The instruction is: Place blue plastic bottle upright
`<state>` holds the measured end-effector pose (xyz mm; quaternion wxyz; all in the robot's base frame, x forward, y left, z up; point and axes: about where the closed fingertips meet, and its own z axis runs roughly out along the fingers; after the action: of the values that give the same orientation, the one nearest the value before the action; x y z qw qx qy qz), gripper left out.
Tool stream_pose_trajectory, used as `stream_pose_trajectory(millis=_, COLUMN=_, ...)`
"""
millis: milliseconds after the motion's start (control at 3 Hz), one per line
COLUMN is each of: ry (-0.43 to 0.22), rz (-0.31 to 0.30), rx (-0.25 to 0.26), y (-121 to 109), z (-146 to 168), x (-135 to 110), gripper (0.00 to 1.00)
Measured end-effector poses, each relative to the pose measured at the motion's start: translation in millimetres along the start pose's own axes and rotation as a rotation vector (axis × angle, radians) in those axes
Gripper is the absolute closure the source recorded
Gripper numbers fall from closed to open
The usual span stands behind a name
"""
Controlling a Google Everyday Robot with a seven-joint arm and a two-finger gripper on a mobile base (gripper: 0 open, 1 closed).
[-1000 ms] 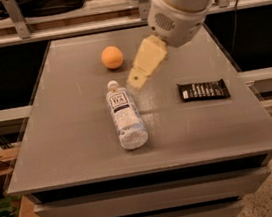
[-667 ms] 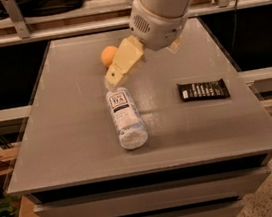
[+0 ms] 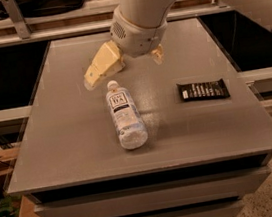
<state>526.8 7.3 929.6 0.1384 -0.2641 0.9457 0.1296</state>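
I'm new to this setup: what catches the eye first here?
The robot's gripper hangs over the back middle of the grey table, just behind the cap end of the blue plastic bottle, which lies on its side near the centre. A flat black snack wrapper lies to the right of it in the view.

The counter [image 3: 70, 140] has a matt grey top, smooth and finely speckled, with a soft sheen near the middle. On it lies the blue plastic bottle [image 3: 125, 114], clear bluish plastic with glossy highlights, a smooth white cap and a flat-looking white label with a dark band. The black snack wrapper [image 3: 203, 90] looks like thin film, dark with pale print. The gripper [image 3: 124, 71] hangs above the counter just behind the bottle's cap; its jaws stand apart and look like smooth, cream, dull plastic. The arm housing [image 3: 138, 19] is a smooth, off-white shell.
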Motion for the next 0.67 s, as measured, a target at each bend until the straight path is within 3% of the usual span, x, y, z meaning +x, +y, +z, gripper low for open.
stream_pose_trajectory(millis=667, ry=-0.001, rz=0.033, rx=0.014, y=10.5, z=9.9, x=1.8, gripper=0.00)
